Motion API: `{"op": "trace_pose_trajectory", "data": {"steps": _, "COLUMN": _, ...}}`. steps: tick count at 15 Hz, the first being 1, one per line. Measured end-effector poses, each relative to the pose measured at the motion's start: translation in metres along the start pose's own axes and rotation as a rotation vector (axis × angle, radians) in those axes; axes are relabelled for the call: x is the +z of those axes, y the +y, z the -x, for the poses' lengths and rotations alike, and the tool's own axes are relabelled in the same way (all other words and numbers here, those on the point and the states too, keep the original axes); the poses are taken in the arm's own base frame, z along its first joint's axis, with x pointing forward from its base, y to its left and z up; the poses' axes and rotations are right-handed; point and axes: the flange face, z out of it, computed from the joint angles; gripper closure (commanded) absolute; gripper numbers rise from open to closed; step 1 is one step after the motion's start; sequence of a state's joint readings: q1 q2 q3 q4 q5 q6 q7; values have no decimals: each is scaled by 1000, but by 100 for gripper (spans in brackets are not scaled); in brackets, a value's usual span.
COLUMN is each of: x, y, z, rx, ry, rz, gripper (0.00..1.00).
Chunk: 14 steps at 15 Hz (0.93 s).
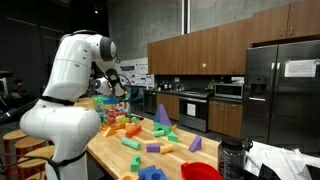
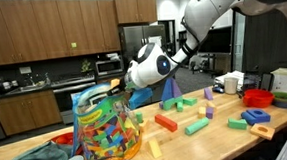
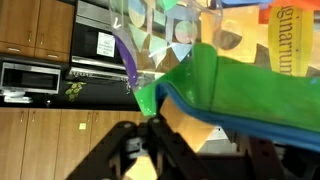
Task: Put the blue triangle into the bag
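Kitchen with wood cabinets (image 2: 41, 36) and one steel fridge (image 1: 280, 85); long wooden counter (image 2: 227, 137) strewn with loose blocks (image 2: 196, 126). One clear bag (image 2: 107, 132), crammed with coloured blocks, at one end. One gripper (image 2: 117, 89) poised just over its mouth, jaws open or clenched impossible to tell. One blue triangle (image 2: 171, 91) upright on the counter beyond the bag, outside it. One red bowl (image 2: 259, 99) farther along.

Kitchen with brown wood cabinets and steel appliances

Brown wooden wall cabinets (image 2: 40, 31) run above a stainless steel microwave (image 2: 108, 65), and a tall stainless steel refrigerator (image 1: 283, 95) stands at the end of the row. A plain grey wall (image 1: 130, 30) rises behind. A long light wooden table (image 2: 218, 146) fills the foreground.
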State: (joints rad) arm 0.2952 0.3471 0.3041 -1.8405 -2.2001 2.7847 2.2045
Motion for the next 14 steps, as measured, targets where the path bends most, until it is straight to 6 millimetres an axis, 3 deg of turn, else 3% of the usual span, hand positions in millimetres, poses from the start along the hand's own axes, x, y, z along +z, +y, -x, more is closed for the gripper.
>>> {"op": "trace_pose_trajectory", "data": {"steps": 2, "x": 2, "y": 3, "z": 1, "rx": -1, "ry": -14, "rz": 4, "gripper": 0}}
{"op": "trace_pose_trajectory", "data": {"steps": 14, "x": 10, "y": 5, "z": -38, "rx": 100, "ry": 179, "rz": 23, "gripper": 0}}
